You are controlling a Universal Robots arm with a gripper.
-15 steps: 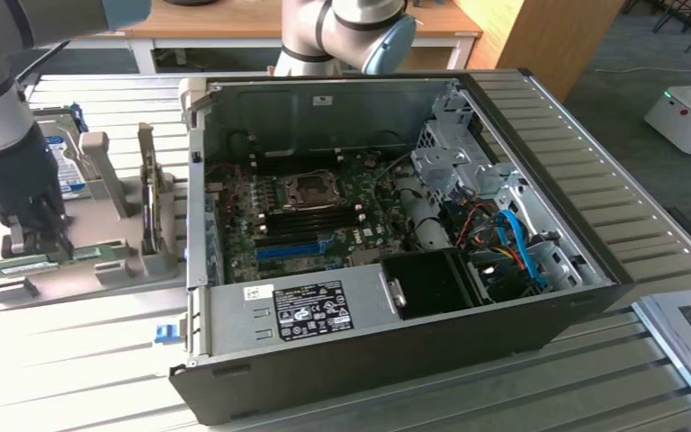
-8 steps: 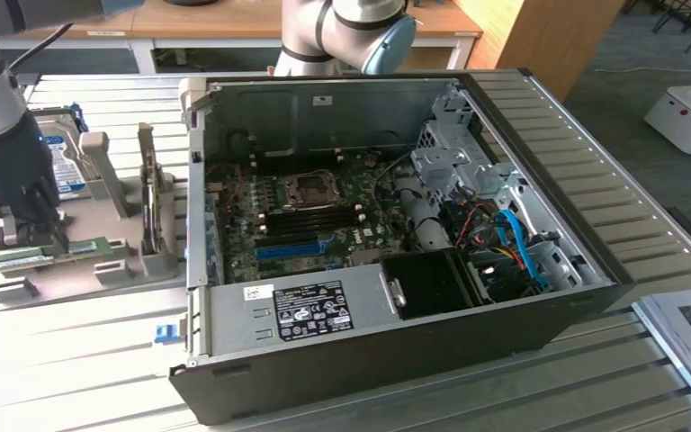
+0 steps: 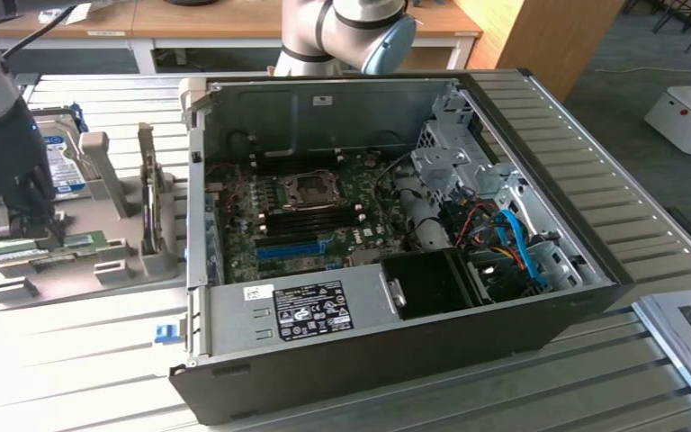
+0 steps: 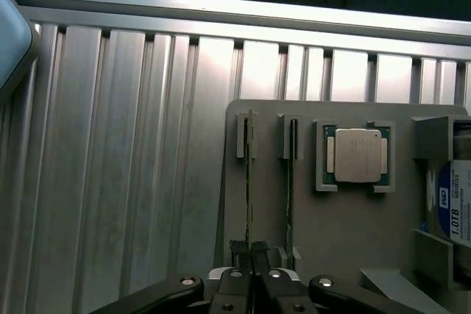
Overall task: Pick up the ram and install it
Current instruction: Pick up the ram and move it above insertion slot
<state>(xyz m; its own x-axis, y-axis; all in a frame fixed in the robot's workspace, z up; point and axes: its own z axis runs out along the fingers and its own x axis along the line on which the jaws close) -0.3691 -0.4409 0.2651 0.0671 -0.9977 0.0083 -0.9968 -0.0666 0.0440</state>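
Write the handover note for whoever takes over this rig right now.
Gripper: shut near the middle of the ram.
Ram: in the gripper, lifted out of its slots of the grey holder, where a second stick remains.
Open computer case: to the exterior view's right of the holder.
Done: grip taken.
Left: carrying the ram over and installing it in the case.
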